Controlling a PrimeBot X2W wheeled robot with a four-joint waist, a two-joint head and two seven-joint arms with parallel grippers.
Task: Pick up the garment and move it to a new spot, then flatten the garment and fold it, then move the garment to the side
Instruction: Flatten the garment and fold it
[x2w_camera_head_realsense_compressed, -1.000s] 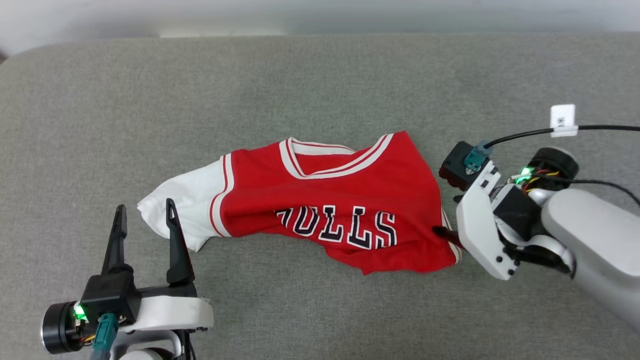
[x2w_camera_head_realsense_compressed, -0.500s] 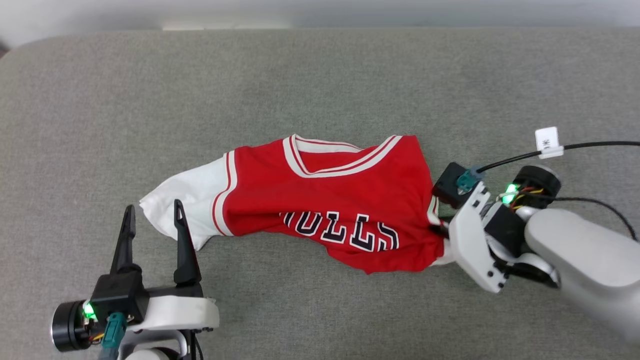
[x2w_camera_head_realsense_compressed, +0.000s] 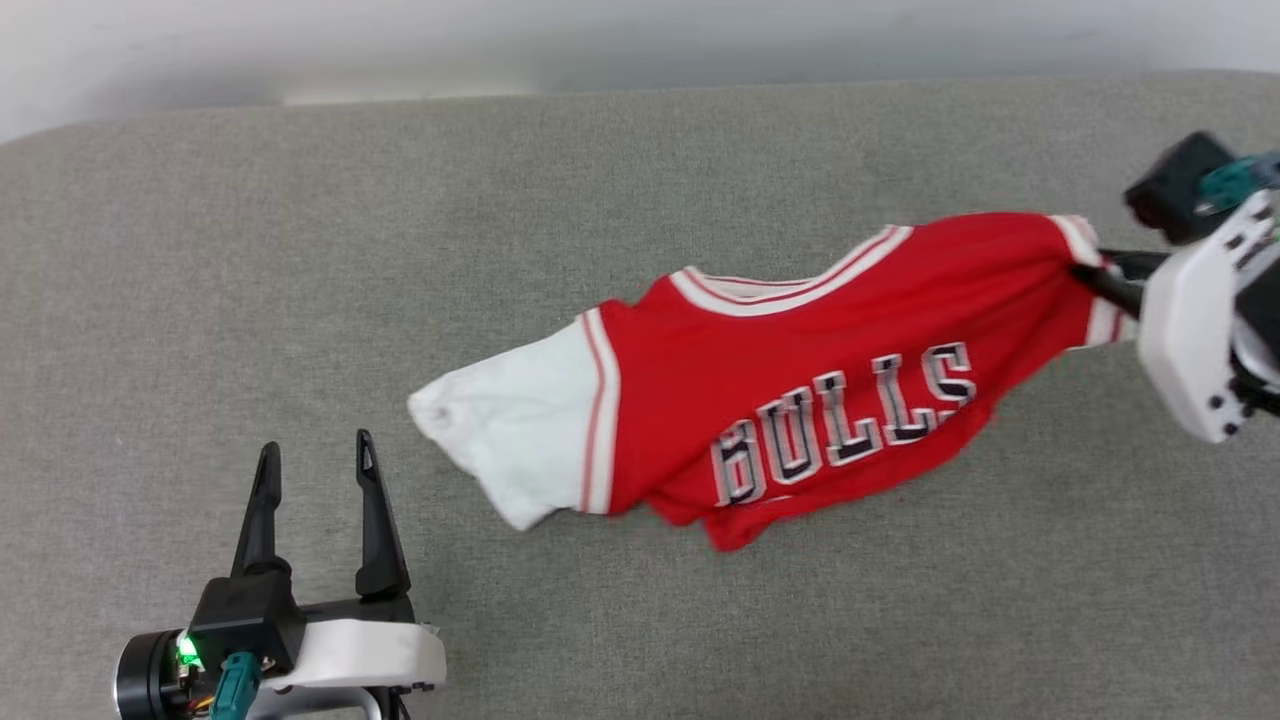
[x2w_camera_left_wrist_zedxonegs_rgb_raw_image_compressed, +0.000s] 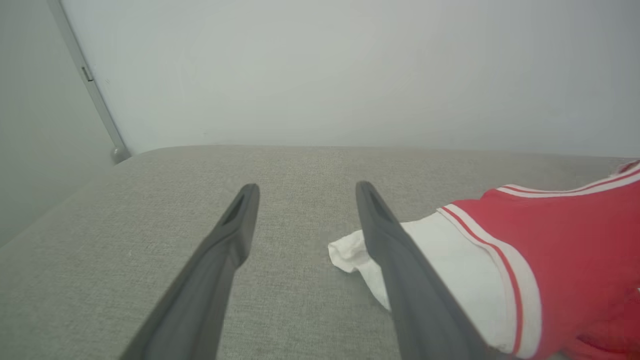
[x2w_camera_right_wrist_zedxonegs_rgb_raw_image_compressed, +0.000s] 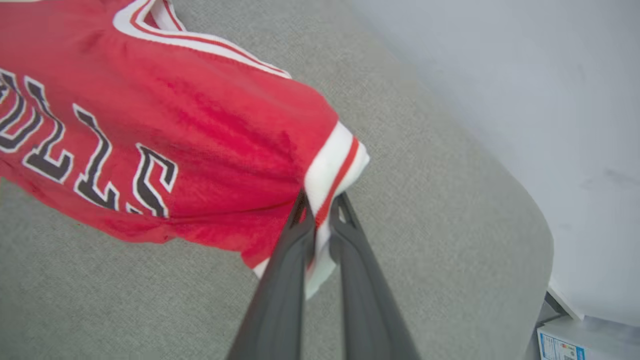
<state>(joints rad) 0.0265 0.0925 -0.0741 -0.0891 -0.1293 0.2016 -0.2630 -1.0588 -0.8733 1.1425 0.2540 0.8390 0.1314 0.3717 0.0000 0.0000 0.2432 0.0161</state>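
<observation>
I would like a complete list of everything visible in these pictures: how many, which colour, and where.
garment: one, red with white sleeves and black lettering, stretched over the middle and right of the padded surface.
padded surface: one, grey fabric, under everything.
wall: one, pale grey-white, behind the padded surface.
box: one, white with blue print, beyond the surface's edge, low in the right wrist view.
left gripper: one, dark fingers, lower left of the head view, jaws open and empty.
right gripper: one, dark fingers, far right, jaws shut on the garment's striped hem.
</observation>
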